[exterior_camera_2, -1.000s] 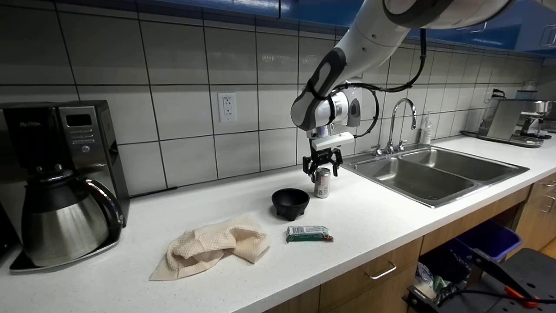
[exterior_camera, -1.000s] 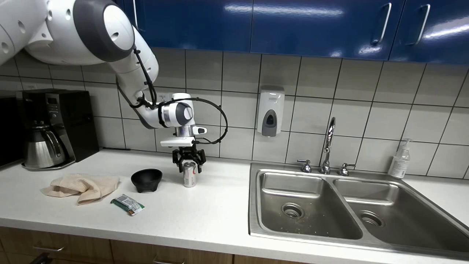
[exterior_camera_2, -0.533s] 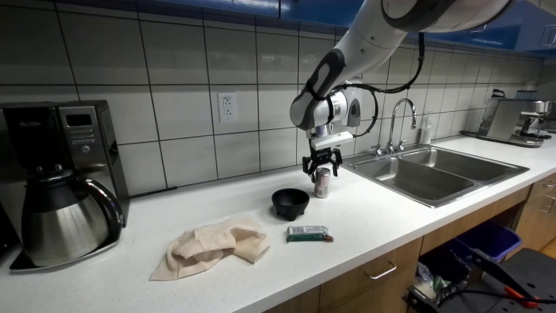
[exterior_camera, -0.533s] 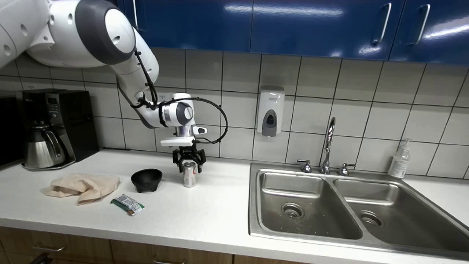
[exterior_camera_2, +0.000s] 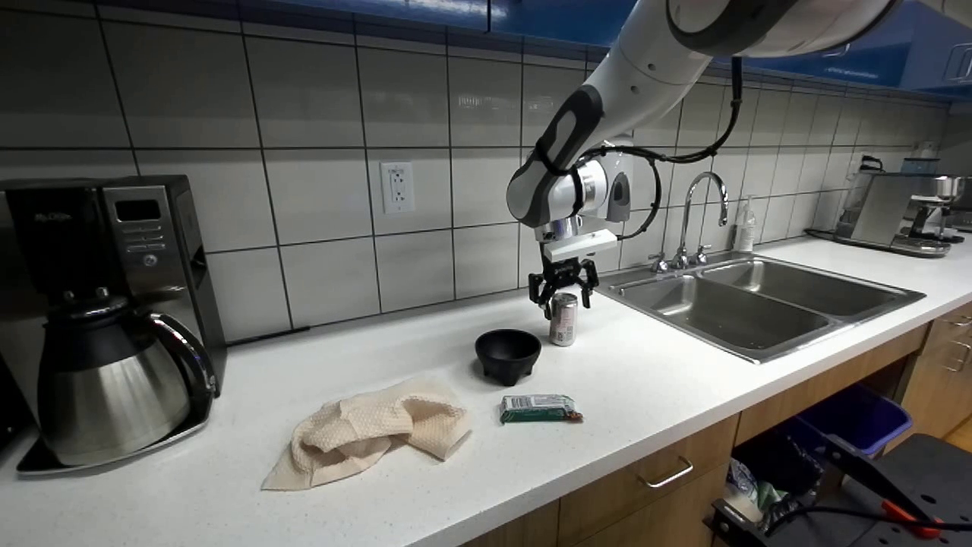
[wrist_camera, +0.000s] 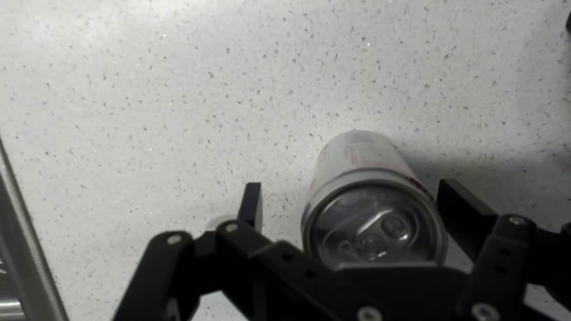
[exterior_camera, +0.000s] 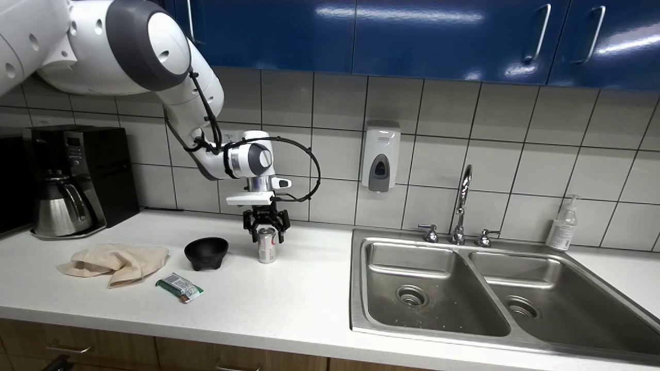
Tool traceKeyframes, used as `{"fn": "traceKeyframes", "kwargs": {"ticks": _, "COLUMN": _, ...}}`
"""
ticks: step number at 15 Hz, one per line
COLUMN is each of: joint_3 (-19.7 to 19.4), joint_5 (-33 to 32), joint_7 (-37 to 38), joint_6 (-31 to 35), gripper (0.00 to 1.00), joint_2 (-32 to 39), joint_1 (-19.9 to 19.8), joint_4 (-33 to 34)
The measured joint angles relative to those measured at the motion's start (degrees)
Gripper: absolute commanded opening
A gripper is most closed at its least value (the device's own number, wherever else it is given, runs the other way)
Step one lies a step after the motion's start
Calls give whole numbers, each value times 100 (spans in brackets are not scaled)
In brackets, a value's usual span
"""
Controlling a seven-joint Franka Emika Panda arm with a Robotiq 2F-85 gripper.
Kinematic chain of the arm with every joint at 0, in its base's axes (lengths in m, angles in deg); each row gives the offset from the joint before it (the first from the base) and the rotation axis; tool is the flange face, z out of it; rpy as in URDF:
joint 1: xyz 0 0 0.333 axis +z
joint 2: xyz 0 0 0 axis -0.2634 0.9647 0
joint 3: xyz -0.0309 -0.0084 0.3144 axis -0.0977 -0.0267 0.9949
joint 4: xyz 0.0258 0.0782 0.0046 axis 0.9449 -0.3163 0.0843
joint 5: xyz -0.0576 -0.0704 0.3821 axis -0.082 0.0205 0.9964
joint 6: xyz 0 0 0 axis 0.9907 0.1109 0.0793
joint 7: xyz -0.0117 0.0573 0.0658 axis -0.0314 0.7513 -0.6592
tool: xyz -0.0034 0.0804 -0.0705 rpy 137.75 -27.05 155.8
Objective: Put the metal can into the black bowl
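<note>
Wrist view: the metal can (wrist_camera: pixel 374 205) stands upright on the speckled counter (wrist_camera: pixel 178 111), right of centre and low in the frame, between the jaws of the gripper (wrist_camera: pixel 351 198). The jaws stand apart and grip nothing; a strip of counter separates the can from the finger (wrist_camera: pixel 251 205) at the left, whereas the finger at the right lies against it or just beside it (contact cannot be settled from this angle). The gripper points straight down over the can, as both exterior views show, presumably so that the fingers may close on its round wall near the top. A high hold would suit the task, since the black bowl (exterior_camera_2: pixel 507 369), resting on short legs near the can at mid-frame in an exterior view, is shallow and its rim should then pass below the fingers. The sink (wrist_camera: pixel 31 263) shows only as a strip of rim at the lower left of the wrist view. Hard to make out there: the near edge of the can's lid, covered by the gripper itself; the printing on the can, blurred; and a dark sliver (wrist_camera: pixel 569 23) cut off at the upper right, too slight to name. The bowl's floor is lost in its own dark colour.
</note>
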Motion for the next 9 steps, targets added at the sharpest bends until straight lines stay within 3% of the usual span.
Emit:
{"fn": "traceKeyframes", "kwargs": {"ticks": 5, "joint_3": 1, "joint_5": 0, "joint_7": 0, "joint_6": 8, "gripper": 100, "joint_2": 8, "joint_1": 0, "joint_4": -1}}
{"fn": "traceKeyframes", "kwargs": {"ticks": 6, "joint_3": 1, "joint_5": 0, "joint_7": 0, "joint_6": 8, "gripper": 75, "joint_2": 12, "joint_1": 0, "joint_4": -1}}
{"fn": "traceKeyframes", "kwargs": {"ticks": 7, "joint_3": 1, "joint_5": 0, "joint_7": 0, "joint_6": 8, "gripper": 74, "joint_2": 15, "joint_1": 0, "joint_4": -1}}
{"fn": "traceKeyframes", "kwargs": {"ticks": 9, "joint_3": 3, "joint_5": 0, "joint_7": 0, "joint_6": 17, "gripper": 58, "joint_2": 21, "joint_1": 0, "joint_4": -1}}
